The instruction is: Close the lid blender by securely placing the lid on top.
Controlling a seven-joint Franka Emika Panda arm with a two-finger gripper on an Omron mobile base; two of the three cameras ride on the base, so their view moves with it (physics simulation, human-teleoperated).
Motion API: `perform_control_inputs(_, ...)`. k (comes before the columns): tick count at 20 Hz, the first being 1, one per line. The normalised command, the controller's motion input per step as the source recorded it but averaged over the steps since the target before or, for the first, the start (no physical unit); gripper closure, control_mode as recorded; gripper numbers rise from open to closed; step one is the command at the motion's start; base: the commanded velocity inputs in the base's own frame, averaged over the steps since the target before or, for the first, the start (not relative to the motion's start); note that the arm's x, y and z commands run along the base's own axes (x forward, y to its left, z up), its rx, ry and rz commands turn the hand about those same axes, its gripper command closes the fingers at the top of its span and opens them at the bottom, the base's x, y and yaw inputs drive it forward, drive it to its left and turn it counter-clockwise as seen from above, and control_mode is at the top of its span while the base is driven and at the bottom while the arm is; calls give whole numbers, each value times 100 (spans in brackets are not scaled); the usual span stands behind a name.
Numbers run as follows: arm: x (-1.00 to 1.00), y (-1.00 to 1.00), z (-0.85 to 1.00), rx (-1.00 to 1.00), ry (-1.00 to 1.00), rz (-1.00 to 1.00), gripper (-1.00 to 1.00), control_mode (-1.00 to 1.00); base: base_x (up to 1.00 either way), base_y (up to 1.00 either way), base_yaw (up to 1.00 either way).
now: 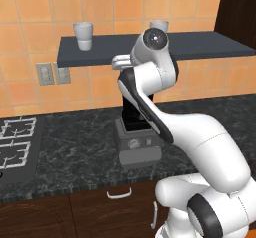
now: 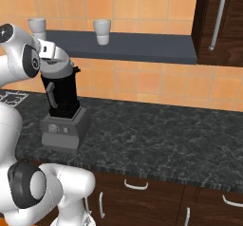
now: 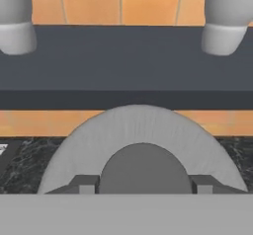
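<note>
Seating stage, by judgement: the hand point(image 3: 142, 183), low centre of the hand view, has a finger tip on either side of the knob of the lid point(image 3: 143, 135), apparently clamped on it.

- Lid, one: light-grey disc, lower middle of the hand view; in the right base view it sits at the top of the jar, upper left of frame, whether fully seated or just above the rim cannot be told.
- Blender point(image 2: 61, 106), one: black jar on a grey base with a front dial, left of centre on the dark surface point(image 2: 161, 139).
- Shelf point(image 2: 142, 47), one: dark, across the upper frame behind the blender.
- White cups, two: on the shelf, one point(image 2: 101, 32) upper centre, one point(image 2: 37, 26) upper left.

Next move, by judgement: press straight down, level and centred, then part the fingers once the lid rests.
</note>
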Motion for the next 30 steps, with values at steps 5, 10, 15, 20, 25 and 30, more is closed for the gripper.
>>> perform_control_inputs(5, 35, 0, 15, 0, 1, 1, 100, -100, 0, 0, 0)
perform_control_inputs(10, -3, 0, 10, 0, 1, 0, 100, -100, 0, 0, 0)
perform_control_inputs(15, -20, 0, -20, 0, 0, 0, 100, -100, 0, 0, 0)
perform_control_inputs(20, 22, 1, 28, 0, 0, 0, 100, -100, 0, 0, 0)
perform_control_inputs(25, 4, 1, 47, 0, 3, 0, 100, -100, 0, 0, 0)
perform_control_inputs(30, -21, 0, 29, 0, 6, 0, 100, -100, 0, 0, 0)
